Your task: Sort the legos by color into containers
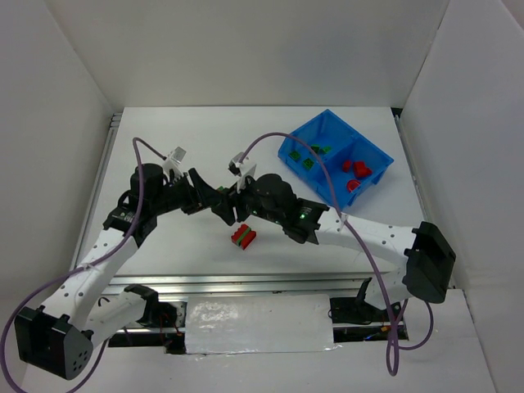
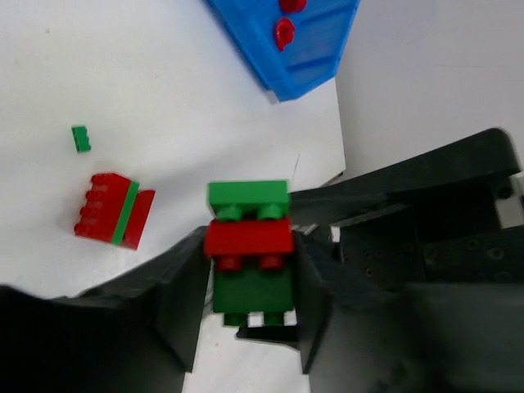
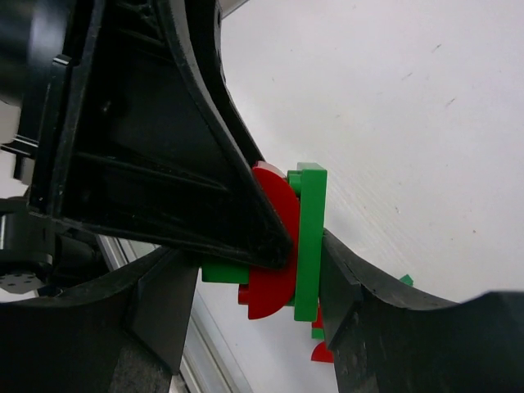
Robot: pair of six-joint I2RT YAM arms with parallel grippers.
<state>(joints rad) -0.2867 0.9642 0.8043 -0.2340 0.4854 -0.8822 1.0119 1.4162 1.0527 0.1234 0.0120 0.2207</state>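
Separating green-red-green stack (image 2: 248, 246) of legos. Stack being held above tabletop (image 1: 188, 164), well apart from blue bin (image 1: 303, 131). Right pincer (image 3: 260, 254) gripping stack; left pincer (image 2: 250, 239), half-narrowed, clamping it too. Next move calling for right pincer letting go, then dropping bricks by color.

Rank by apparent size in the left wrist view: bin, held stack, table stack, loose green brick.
Tied, unranked: held stack (nearest the camera) and cropped bin.
Then table stack.
Then loose green brick.
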